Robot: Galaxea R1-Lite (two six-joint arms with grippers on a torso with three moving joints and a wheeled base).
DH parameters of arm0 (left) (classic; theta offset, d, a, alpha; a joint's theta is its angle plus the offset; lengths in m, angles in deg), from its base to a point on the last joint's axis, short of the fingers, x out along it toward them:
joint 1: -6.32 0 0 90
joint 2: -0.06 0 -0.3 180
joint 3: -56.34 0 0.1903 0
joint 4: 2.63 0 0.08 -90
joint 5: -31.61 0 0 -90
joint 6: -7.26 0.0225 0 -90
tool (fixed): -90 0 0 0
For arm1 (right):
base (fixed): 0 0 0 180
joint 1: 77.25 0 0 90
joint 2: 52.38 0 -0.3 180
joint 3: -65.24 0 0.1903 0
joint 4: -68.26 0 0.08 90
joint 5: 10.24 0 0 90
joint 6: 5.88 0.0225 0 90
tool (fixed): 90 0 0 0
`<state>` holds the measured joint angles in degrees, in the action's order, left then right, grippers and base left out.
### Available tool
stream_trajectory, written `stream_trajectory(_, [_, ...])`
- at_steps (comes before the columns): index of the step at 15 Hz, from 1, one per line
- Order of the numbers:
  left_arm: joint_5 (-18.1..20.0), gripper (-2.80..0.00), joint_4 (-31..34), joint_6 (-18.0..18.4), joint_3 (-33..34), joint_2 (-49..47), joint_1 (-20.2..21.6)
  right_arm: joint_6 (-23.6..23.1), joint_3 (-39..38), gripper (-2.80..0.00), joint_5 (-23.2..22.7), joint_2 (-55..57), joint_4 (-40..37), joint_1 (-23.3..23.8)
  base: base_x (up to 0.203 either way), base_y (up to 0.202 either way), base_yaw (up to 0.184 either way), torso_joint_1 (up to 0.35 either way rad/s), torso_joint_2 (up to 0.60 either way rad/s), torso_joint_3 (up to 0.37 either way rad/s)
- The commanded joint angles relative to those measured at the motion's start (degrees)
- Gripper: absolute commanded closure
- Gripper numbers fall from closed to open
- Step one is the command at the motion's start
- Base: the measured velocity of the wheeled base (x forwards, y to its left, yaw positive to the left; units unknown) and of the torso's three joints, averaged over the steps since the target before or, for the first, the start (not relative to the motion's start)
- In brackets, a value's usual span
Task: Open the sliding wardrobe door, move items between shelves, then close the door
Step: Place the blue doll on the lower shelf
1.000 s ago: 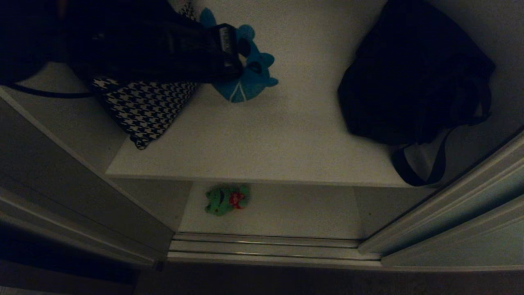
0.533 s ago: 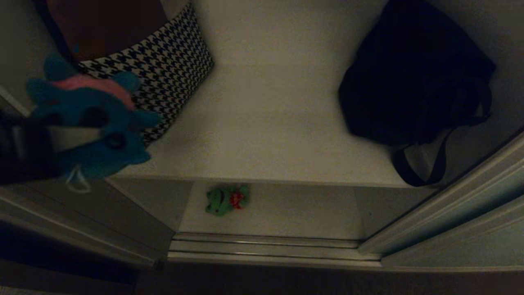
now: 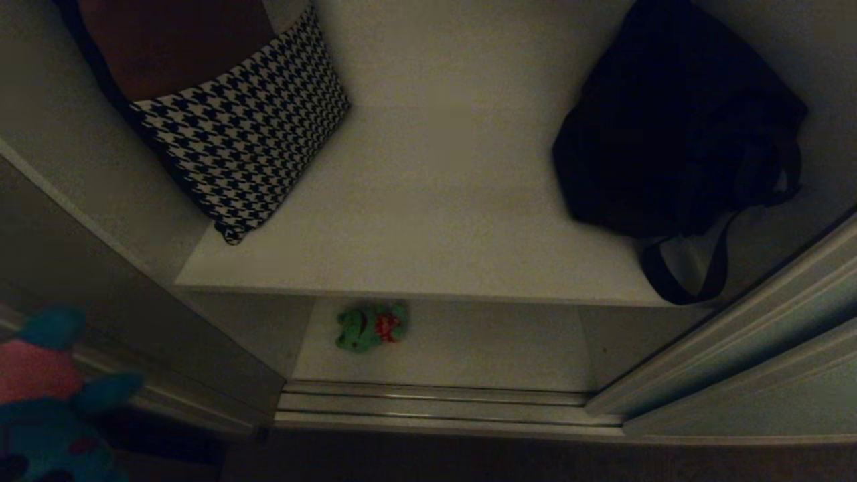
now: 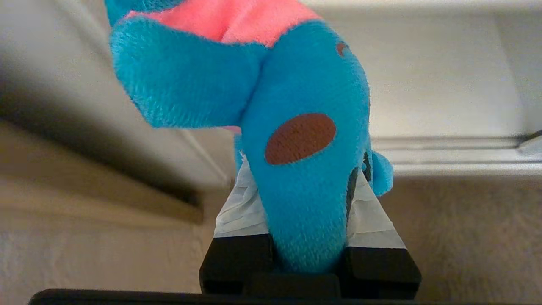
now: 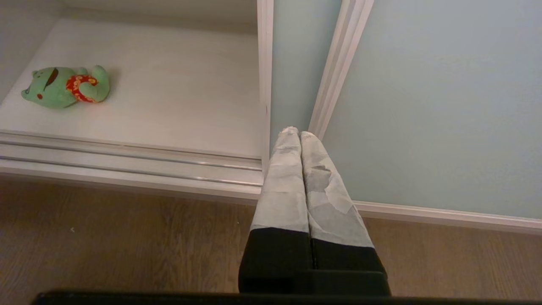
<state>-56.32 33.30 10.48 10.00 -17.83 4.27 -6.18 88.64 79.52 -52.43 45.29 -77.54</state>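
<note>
The blue plush toy with the pink top hangs at the head view's lower left corner, in front of the wardrobe and off the upper shelf. My left gripper is shut on this toy, its taped fingers pressing both sides. The green toy with the red patch lies on the lower shelf, towards its left. My right gripper is shut and empty, low in front of the sliding wardrobe door, which stands slid open at the right. The green toy lies well away from it.
A houndstooth cushion leans at the upper shelf's left and a black strapped bag sits at its right. The metal floor track runs along the wardrobe's front. Wooden floor lies before it.
My left gripper has pulled the blue toy off the upper shelf, out of the wardrobe and down to the lower left. The green toy and the right gripper have not moved.
</note>
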Motion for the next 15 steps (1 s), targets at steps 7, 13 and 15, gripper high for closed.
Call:
stream_trajectory(7, [4.53,0.00,-8.55,-2.42,19.30,17.89,1.86,-0.05,0.05,0.00,-0.02,-0.03,0.04,-0.06,0.000,0.000,0.000,0.000,0.00,0.000])
stream_trajectory(13, [4.43,0.00,-12.08,-3.39,20.68,17.89,1.87,-0.05,-0.01,0.00,-0.02,0.05,0.04,0.03,0.000,0.000,0.000,0.000,0.00,0.000])
stream_trajectory(15, [4.35,0.00,-12.21,-3.39,20.77,17.89,1.87,-0.05,0.06,0.00,-0.02,0.05,0.04,0.02,0.000,0.000,0.000,0.000,0.00,0.000])
